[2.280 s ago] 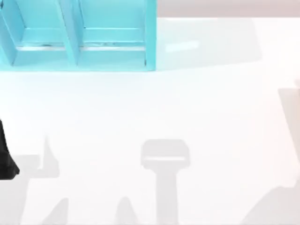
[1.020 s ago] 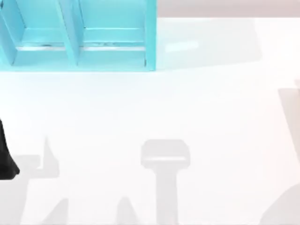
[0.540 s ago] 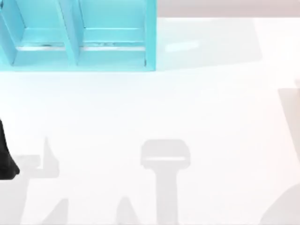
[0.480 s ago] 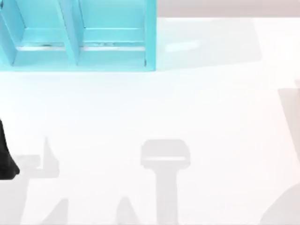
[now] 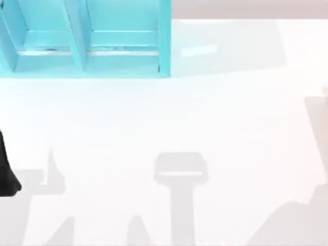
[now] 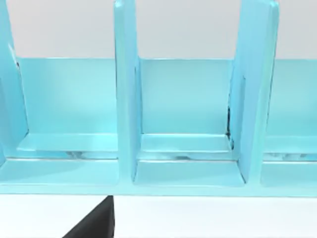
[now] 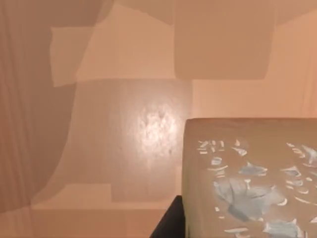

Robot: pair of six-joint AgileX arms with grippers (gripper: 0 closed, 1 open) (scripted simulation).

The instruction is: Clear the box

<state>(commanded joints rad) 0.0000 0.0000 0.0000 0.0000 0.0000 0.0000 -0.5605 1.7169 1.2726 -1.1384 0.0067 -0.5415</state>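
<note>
Top view: the box (image 5: 164,41) stands at the far left of the white bench (image 5: 215,118), open to the camera, with upright walls that split it into compartments. The two compartments in sight hold nothing. The left arm (image 5: 5,174) is a dark shape at the left edge of the bench, well apart from the box. Grey shadows lie on the near part of the bench.

Left wrist view: the camera looks straight into the box (image 6: 126,99). One whole compartment and parts of two others are bare down to the floor. A dark corner low in the picture is, I think, a part of the left gripper (image 6: 91,225) – whether the jaws are open or closed, I cannot tell.

Right wrist view: a tan block (image 7: 247,173) with pale blue flecks on its top is close to the camera, above a tan surface (image 7: 124,59) with soft shadows. Just beside the block is a dark piece, probably of the right gripper (image 7: 171,225). I cannot tell if the jaws hold the block or how far they are open.

In my judgement the task is nearly done – each compartment in sight is cleared. The block may be the thing taken out. What remains is probably to put it down.
</note>
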